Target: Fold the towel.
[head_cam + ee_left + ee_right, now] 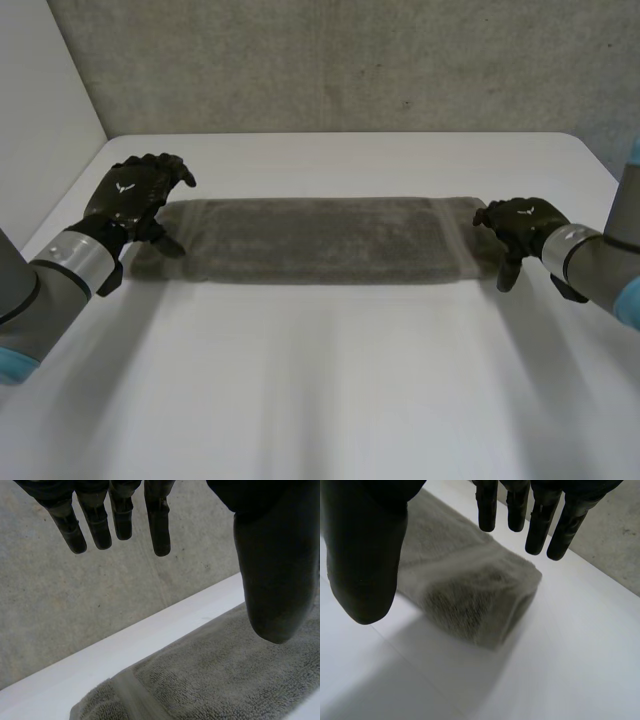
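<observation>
A grey towel (pixel 310 240) lies flat on the white table (pixel 330 380) as a long folded strip running left to right. My left hand (pixel 135 195) hovers over the strip's left end, fingers straight and spread, holding nothing. In the left wrist view its fingers (pixel 157 525) and thumb (pixel 272 580) stand apart above the towel (pixel 225 670). My right hand (pixel 520 225) is at the strip's right end, open and empty. In the right wrist view the fingers (pixel 540 525) and thumb (pixel 365 565) hang clear above the towel's end (pixel 470 595).
A grey concrete wall (pixel 330 60) rises behind the table's far edge. A pale panel (pixel 40 100) stands at the left. Bare tabletop stretches in front of the towel to the near edge.
</observation>
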Tool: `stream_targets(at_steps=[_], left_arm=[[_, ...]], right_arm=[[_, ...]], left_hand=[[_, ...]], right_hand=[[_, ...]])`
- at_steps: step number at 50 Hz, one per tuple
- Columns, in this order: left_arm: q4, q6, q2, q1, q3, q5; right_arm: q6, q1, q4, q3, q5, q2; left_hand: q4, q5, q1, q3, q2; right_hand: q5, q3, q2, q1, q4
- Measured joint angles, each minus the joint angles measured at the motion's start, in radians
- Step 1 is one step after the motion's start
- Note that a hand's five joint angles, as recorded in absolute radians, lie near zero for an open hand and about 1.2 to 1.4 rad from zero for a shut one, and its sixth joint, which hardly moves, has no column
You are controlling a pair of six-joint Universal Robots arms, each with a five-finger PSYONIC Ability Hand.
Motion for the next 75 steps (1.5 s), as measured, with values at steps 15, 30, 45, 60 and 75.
stream_targets(at_steps=[15,30,45,60,75], left_arm=[[0.057,-0.005,-0.007,0.004,-0.019,0.001],[0.085,-0.004,-0.004,0.001,-0.045,0.0],[0.091,-0.004,0.002,0.004,-0.067,0.001],[0.092,-0.003,0.003,0.006,-0.075,0.0],[0.092,-0.001,0.002,0.006,-0.08,0.001]], right_arm=[[-0.104,-0.023,-0.16,0.023,0.001,0.109],[-0.105,-0.088,-0.217,0.02,0.004,0.081],[-0.255,-0.357,-0.153,-0.09,-0.007,0.068],[-0.259,0.101,0.127,-0.546,0.064,0.078],[-0.286,0.635,0.143,-0.825,0.229,0.421]], left_hand=[[0.0,0.0,0.0,0.0,0.0],[0.0,0.0,0.0,0.0,0.0],[-0.001,-0.002,0.0,0.0,0.0],[-0.001,-0.002,0.0,0.0,0.0],[-0.001,-0.003,0.0,0.0,0.0]], right_hand=[[0.373,0.389,0.409,0.397,0.375],[1.019,1.029,0.998,1.013,1.043],[1.019,1.033,0.998,1.013,1.044],[1.019,1.039,1.007,1.017,1.045],[-0.011,0.033,0.054,0.054,0.04]])
